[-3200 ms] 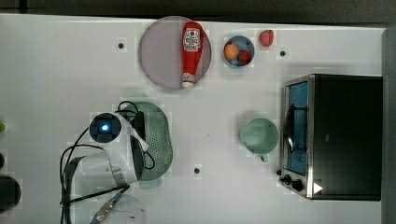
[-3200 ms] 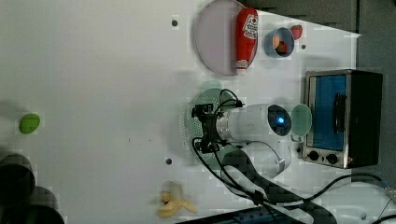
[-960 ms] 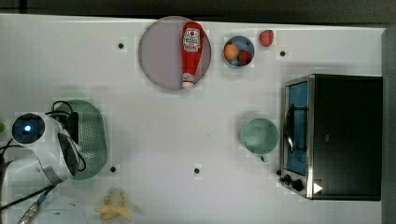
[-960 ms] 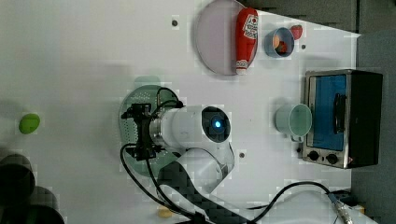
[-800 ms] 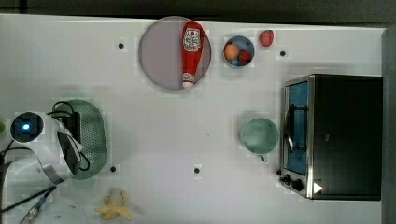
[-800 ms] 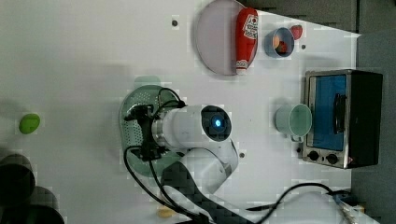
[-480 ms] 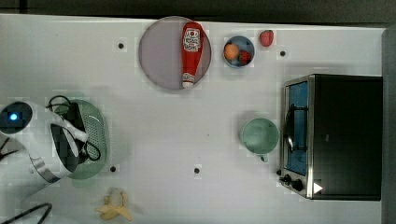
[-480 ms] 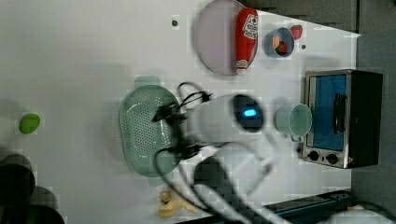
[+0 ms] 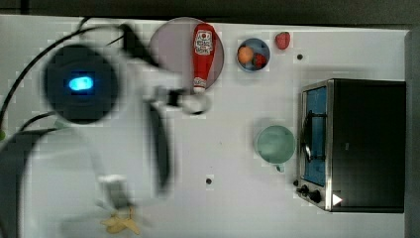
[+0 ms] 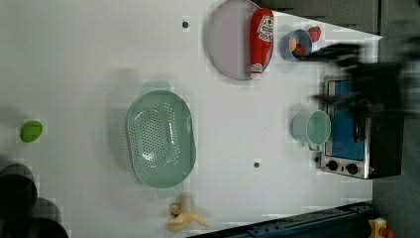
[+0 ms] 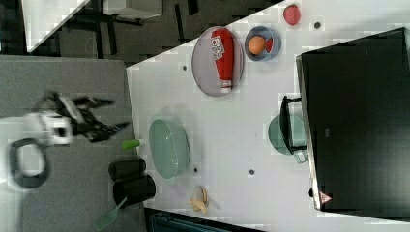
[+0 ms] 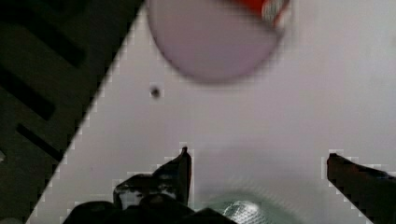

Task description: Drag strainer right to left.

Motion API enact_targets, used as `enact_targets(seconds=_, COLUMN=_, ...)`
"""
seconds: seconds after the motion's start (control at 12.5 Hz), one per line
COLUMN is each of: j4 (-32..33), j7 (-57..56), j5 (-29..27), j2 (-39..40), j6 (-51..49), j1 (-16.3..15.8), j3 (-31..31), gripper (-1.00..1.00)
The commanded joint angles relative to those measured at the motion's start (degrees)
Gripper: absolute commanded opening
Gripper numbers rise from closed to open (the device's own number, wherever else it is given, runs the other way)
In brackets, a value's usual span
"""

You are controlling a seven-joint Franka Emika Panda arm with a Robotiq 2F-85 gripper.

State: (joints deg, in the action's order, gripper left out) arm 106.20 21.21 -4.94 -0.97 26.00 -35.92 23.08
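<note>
On the white table (image 10: pixel 74 59), left view: strainer (image 10: pixel 160 138) lying alone, open side up, well left of centre, nothing in it, nothing touching it. Just below it, banana peel (image 10: pixel 184 214); far to the left view's left, small green fruit (image 10: pixel 30 131) and two dark cups (image 10: pixel 17 191) at the corner.

Off the table edge in the right view: hand (image 11: pixel 107 114) up in the air, pointing nearly straight down, fingers spread wide apart, gripping nothing, touching nothing. Well apart from strainer (image 11: pixel 168 147) there, with the dark cups (image 11: pixel 129 180) and a green spatula (image 11: pixel 109 216) below it.

In the wrist view: two dark fingertips (image 12: pixel 180 170) set far apart, bare table between them, blurred pale green rim of the strainer (image 12: pixel 243 210) low between the fingers, no contact visible. Lilac plate (image 12: pixel 212 39) with red ketchup bottle (image 12: pixel 271 9) further out.

In the top view: blurred arm (image 9: pixel 81 84) covering the top view's left half; strainer hidden under it there.

Elsewhere in the left view: ketchup bottle (image 10: pixel 260 42) lying on plate (image 10: pixel 228 39), blue bowl (image 10: pixel 296 44) with fruit beside it, red strawberry (image 10: pixel 313 33) just past that. Mint cup (image 10: pixel 312 127) close in front of toaster oven (image 10: pixel 354 134), right side of the left view, well apart from strainer.
</note>
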Motion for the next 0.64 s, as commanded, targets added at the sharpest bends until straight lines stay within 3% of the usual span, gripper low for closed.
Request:
enact_targets(seconds=0.08, j4=-0.42, j7=-23.65, j5=6.20, j2=-3.72, j6=-10.41, j1=3.97, j3=9.49, gripper=1.00)
enact_targets(seconds=0.24, j4=-0.64, j7=-31.35, j5=7.78, j2=-6.90, j6=-14.82, j1=4.16, j3=13.71, gripper=1.00)
enact_targets(seconds=0.64, j4=-0.78, j7=-25.99, j5=13.28, j2=-9.29, j6=-15.56, j1=4.19, j3=14.65, gripper=1.00)
